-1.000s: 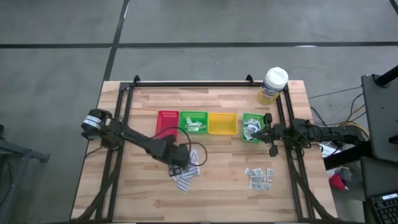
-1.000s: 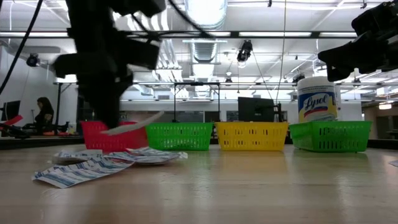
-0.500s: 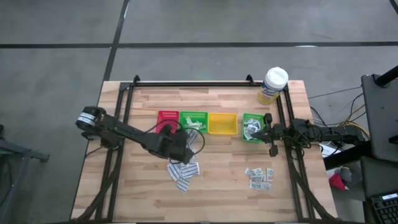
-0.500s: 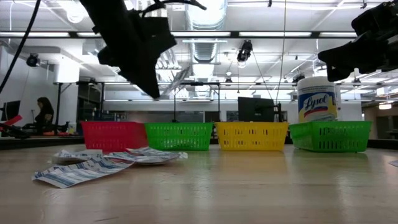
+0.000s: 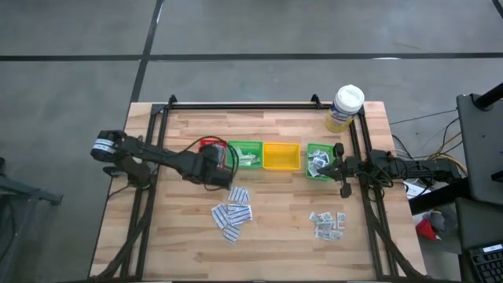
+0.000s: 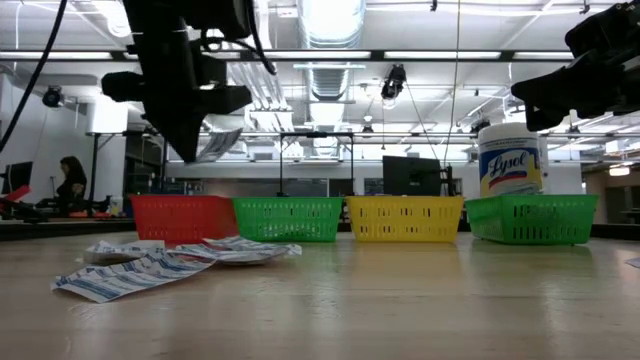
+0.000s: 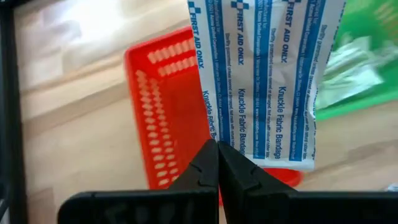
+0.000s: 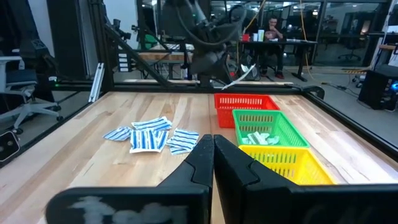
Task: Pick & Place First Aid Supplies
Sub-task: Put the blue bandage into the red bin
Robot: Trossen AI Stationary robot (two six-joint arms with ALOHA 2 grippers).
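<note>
My left gripper (image 7: 217, 157) is shut on a long white packet with blue print (image 7: 267, 74), one of the first aid supplies. It hangs over the red tray (image 5: 211, 145), high above it in the low view (image 6: 190, 130). More such packets lie flat in a pile (image 5: 232, 215) on the wooden table. A second group of small squares (image 5: 328, 224) lies near the right side. My right gripper (image 8: 213, 147) is shut, holds nothing, and waits level at the table's right edge (image 5: 336, 166). My left gripper pinches the packet between its two fingers at one short end, near a corner (image 7: 229, 138). The fingers slant down toward the far side. The packet (image 6: 216, 144) sticks out past the fingertips, tilted and lifted clear, above the red tray (image 7: 168, 118).
Four trays stand in a row at mid-table: red, green (image 5: 245, 155) with a few packets in it, yellow (image 5: 280, 156), and another green (image 5: 318, 161) with small items. A white-lidded tub (image 5: 346, 108) stands at the far right corner. A black frame runs along the table's edges.
My left gripper has risen from the packet pile and gone toward the table's far edge and a little left, ending over the red tray. It has rolled about its own axis, staying shut. The packet has gone up with it, from just above the table to well above the trays.
</note>
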